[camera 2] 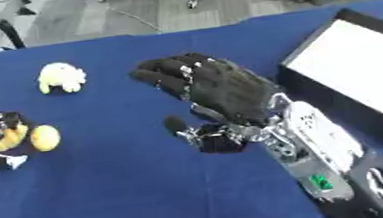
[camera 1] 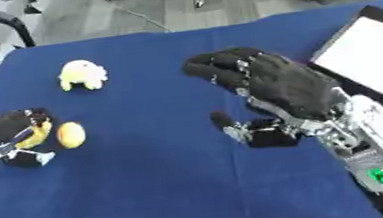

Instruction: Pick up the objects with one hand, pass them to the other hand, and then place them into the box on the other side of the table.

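The table [camera 1: 158,184] fills most of the view. The box [camera 2: 353,65] sits on its right side, toward the far edge. A small plush toy [camera 1: 82,75] lies on the far left part of the table. Nearer, at the left edge, the left hand [camera 1: 8,131] rests on the table, with what may be a banana [camera 1: 38,136] under its fingers. An egg-shaped object [camera 1: 71,135] lies just right of that hand. The right hand [camera 1: 272,85] reaches over the middle of the table, left of the box, well apart from the 2 objects by the left hand.
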Tool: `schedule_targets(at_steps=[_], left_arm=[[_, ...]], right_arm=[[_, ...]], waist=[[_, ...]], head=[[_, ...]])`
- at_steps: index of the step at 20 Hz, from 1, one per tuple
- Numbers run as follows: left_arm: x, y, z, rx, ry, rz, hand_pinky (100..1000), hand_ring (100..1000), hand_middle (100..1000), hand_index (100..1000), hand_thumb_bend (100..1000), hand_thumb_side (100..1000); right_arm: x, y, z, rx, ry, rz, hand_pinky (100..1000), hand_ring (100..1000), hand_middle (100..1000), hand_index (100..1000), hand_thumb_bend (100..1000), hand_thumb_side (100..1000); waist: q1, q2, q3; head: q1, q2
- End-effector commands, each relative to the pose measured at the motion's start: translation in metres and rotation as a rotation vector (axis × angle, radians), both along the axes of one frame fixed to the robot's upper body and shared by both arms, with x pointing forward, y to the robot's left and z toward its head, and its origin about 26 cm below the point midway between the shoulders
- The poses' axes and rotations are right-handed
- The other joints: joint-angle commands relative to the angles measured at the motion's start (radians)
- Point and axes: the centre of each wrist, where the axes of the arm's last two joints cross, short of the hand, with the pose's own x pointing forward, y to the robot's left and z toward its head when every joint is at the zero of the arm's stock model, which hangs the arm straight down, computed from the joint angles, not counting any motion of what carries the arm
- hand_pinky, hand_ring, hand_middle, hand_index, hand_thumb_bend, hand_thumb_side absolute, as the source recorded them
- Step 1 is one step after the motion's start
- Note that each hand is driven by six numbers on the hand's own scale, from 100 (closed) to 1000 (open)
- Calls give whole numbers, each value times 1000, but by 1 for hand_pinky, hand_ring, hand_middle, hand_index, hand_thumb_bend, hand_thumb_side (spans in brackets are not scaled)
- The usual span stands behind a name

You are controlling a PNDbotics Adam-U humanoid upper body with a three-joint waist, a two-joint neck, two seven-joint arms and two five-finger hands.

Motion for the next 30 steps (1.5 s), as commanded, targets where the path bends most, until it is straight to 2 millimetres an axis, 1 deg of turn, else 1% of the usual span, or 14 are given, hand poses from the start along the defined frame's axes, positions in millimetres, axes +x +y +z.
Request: schedule_targets(at_steps=[1,5,7,8,10,11,13,15,16,18,19,21,24,30], left_arm=[[6,3,12,-2,-59,14,756,628,682,800,255,280],[10,-3,8,-26,-73,11,756,623,677,798,223,272],[10,-5,4,-43,-57,1,757,613,663,765,156,264],[10,-6,2,-53,-46,-6,757,613,663,765,156,264],[10,-8,-1,-80,-11,-30,760,605,652,735,100,259],[10,-9,-2,-95,3,-40,759,594,628,695,100,257],[10,-10,-2,-120,16,-53,756,585,612,666,100,257],[11,-11,1,-152,-6,-52,736,541,546,516,100,253],[11,-12,3,-168,-25,-50,728,527,528,470,100,251],[11,-13,7,-207,-78,-42,716,501,499,391,100,246],[11,-14,9,-223,-102,-41,715,498,497,383,100,246],[11,-15,14,-245,-138,-51,716,497,498,374,100,245],[11,-18,27,-261,-176,-83,720,502,505,366,100,244],[10,-33,61,-284,-226,-193,725,504,507,359,100,245]], right_arm=[[-1,1,8,16,-24,9,863,882,911,1000,100,100],[-1,2,8,18,-26,11,863,882,911,1000,100,100],[-1,2,9,19,-27,12,863,882,911,1000,100,100],[-1,2,9,19,-28,12,863,882,911,1000,100,100],[-1,2,9,19,-28,12,863,882,911,1000,100,100],[-1,2,9,19,-28,11,863,882,911,1000,100,100],[-1,2,9,18,-28,11,863,882,912,1000,100,100],[-1,2,10,17,-28,11,863,882,912,1000,100,100],[-1,2,10,16,-29,11,863,882,912,1000,100,100],[-1,2,10,16,-29,10,863,882,913,1000,100,100],[-1,2,10,15,-29,10,863,882,913,1000,100,100],[-1,2,10,14,-30,11,863,881,913,1000,100,100],[-1,2,11,11,-32,10,863,881,914,1000,100,100],[0,1,12,6,-38,7,864,880,915,1000,100,100]], waist=[[0,-6,-1],[-2,-3,-5],[-3,-2,-6],[-3,-1,-6],[-3,-1,-6],[-4,0,-6],[-4,0,-5],[-4,-1,-4],[-4,-1,-4],[-5,-2,-3],[-5,-2,-2],[-4,-2,-1],[-3,-3,1],[0,-3,5]], head=[[5,-2],[6,-2],[7,-2],[6,-2],[6,-2],[6,-2],[6,-2],[6,-2],[6,-2],[6,-2],[6,-2],[6,-2],[6,-2],[4,-2]])
